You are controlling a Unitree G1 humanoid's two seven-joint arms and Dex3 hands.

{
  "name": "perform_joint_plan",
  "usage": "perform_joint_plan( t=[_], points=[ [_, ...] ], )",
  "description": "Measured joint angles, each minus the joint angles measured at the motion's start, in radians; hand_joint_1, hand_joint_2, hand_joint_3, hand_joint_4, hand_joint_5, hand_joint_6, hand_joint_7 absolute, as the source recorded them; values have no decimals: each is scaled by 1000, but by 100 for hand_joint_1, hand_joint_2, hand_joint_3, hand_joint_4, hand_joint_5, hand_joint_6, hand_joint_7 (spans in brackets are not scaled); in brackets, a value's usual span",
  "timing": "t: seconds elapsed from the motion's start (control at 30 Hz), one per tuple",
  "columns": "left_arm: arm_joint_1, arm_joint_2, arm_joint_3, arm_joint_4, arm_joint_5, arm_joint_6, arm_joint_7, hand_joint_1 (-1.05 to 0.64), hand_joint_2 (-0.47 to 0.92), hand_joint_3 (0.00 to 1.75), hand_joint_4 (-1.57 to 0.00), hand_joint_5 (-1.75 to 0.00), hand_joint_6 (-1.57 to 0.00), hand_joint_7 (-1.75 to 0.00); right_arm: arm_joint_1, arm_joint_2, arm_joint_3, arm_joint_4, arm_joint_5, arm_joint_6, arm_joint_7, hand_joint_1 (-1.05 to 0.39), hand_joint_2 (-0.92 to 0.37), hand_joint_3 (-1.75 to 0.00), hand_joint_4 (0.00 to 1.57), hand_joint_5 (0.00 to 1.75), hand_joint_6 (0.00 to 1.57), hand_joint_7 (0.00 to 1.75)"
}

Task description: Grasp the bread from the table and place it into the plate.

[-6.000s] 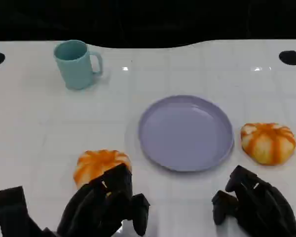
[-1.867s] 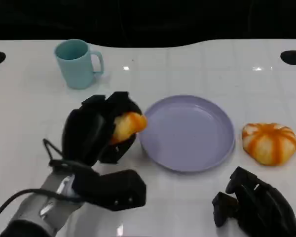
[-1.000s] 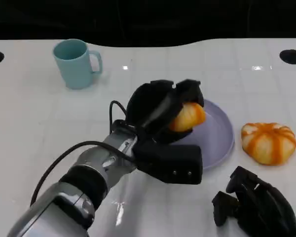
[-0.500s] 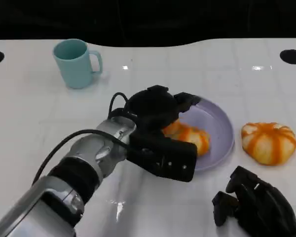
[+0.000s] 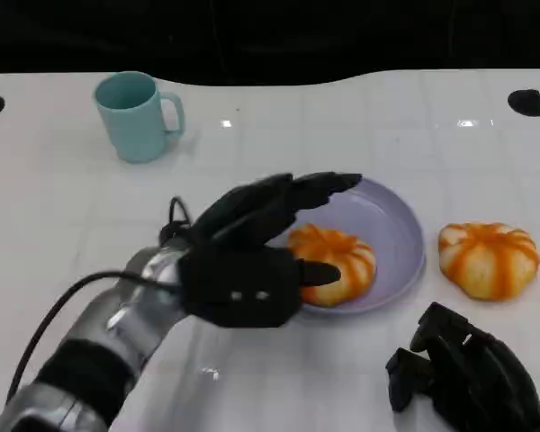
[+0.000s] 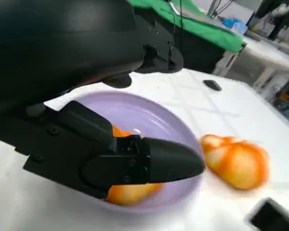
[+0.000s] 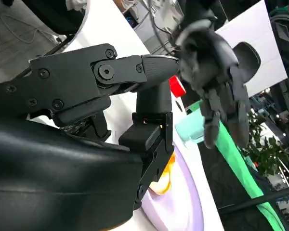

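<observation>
An orange-striped bread (image 5: 335,261) lies in the left half of the lilac plate (image 5: 391,216). My left hand (image 5: 252,261) hovers just over and left of it, fingers spread and holding nothing. In the left wrist view the bread (image 6: 130,193) shows under my fingers (image 6: 149,161), resting on the plate (image 6: 149,115). A second bread (image 5: 488,259) sits on the table right of the plate. My right hand (image 5: 468,378) rests near the front edge at the right, loosely curled and holding nothing. The right wrist view shows a finger meeting the thumb.
A teal mug (image 5: 135,115) stands at the back left, handle to the right. Black round holes (image 5: 529,102) mark the far corners of the white table. The table's far edge borders a dark background.
My left hand carried the bread from left of the plate over it, set it down, then let go. The fingers have spread and the hand has drawn back leftward. The right hand stayed still.
</observation>
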Motion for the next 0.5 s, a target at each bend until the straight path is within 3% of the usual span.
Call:
perform_joint_plan(
  t=[0.07, 0.2, 0.23, 0.27, 0.37, 0.5],
  points=[
    [65, -16, 58, -24, -139, -36, -70, -64, 92, 19, -41, -93, -55, -24, 0, 0, 0, 0, 0, -1, 0, -56, -92, -25, 78, 165, 69, 141],
    [173, -54, 130, -69, -332, -47, -189, -65, 92, 25, -49, -114, -63, -38, 0, 2, 0, 0, 1, 0, 1, -56, -92, -24, 79, 165, 70, 140],
    [195, -59, 143, -84, -379, -46, -230, -67, 92, 27, -50, -118, -61, -51, 1, 2, 0, 0, 1, 0, 1, -55, -92, -24, 79, 165, 70, 140],
    [215, -63, 152, -99, -419, -43, -269, -70, 92, 28, -54, -125, -58, -75, 2, 2, 0, -1, 2, 1, 1, -55, -92, -24, 79, 165, 70, 140],
    [277, -69, 184, -162, -508, -21, -348, -75, 92, 27, -61, -146, -59, -113, 4, 3, 1, -6, 2, 6, 0, -55, -92, -24, 79, 164, 70, 140],
    [383, -73, 217, -289, -621, 114, -403, -76, 92, 28, -62, -171, -61, -140, 9, 4, 1, -17, 2, 17, 0, -55, -92, -24, 79, 164, 70, 139]
  ],
)
